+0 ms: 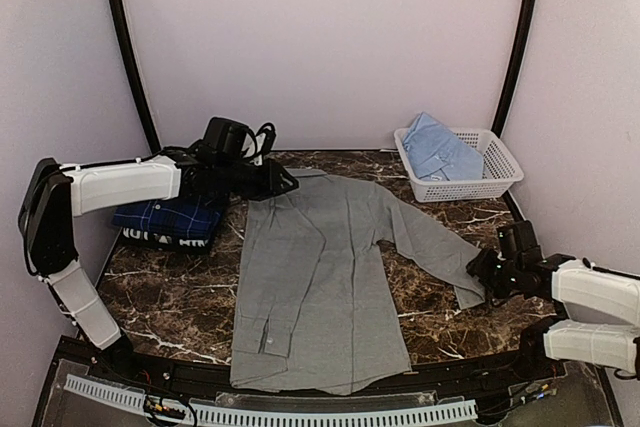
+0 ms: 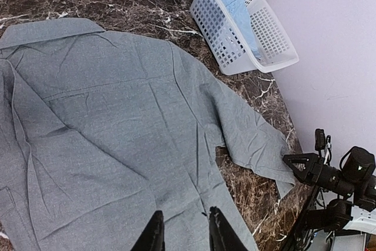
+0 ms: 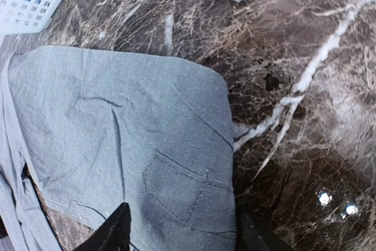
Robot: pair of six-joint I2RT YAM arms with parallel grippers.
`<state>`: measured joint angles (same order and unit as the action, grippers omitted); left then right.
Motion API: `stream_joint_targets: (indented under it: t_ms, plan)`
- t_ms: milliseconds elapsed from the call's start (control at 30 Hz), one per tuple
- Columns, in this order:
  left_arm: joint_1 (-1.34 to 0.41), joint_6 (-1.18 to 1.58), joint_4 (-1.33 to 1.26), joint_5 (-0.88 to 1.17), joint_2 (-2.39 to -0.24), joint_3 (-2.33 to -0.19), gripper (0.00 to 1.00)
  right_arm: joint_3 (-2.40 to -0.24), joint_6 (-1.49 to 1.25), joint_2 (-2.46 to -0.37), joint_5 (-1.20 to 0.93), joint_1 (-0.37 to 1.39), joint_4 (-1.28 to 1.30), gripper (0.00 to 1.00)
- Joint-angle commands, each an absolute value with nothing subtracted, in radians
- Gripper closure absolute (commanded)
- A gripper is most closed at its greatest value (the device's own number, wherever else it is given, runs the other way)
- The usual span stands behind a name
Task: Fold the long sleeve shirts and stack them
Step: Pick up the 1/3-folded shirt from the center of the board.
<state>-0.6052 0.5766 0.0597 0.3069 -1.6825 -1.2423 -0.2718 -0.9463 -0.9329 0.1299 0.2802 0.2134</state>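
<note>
Black fingers of the left gripper (image 2: pixel 185 214) were seen slightly apart and empty over the grey shirt (image 1: pixel 320 277), which was spread flat on the marble table (image 1: pixel 170 297). The right gripper (image 3: pixel 182 218) was held apart astride that shirt's sleeve cuff (image 3: pixel 188 192). The plaid shirt (image 1: pixel 170 219) was seen folded at the left, the light blue shirt (image 1: pixel 440 152) in the basket (image 1: pixel 480 187).
</note>
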Motion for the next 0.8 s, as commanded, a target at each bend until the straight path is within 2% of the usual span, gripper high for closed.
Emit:
stream_joint_targets:
  t_ms: [0, 167, 400, 633, 767]
  plan:
    - [-0.611, 0.574, 0.049, 0.306, -1.599, -1.206, 0.75, -0.247, -0.946, -0.899, 0.097, 0.273, 0.142, 0.50]
    - [-0.611, 0.568, 0.072, 0.290, -1.564, -1.188, 0.75, -0.272, -0.901, -0.844, 0.126, 0.273, 0.153, 0.74]
    - [-0.611, 0.563, 0.090, 0.283, -1.512, -1.156, 0.75, -0.326, -0.776, -0.725, 0.120, 0.273, 0.123, 0.99]
    - [-0.613, 0.568, 0.095, 0.299, -1.485, -1.137, 0.75, -0.390, -0.683, -0.748, -0.066, 0.294, -0.008, 1.00]
    - [-0.621, 0.574, 0.099, 0.314, -1.485, -1.129, 0.75, -0.456, -0.666, -0.841, -0.094, 0.393, -0.085, 1.00]
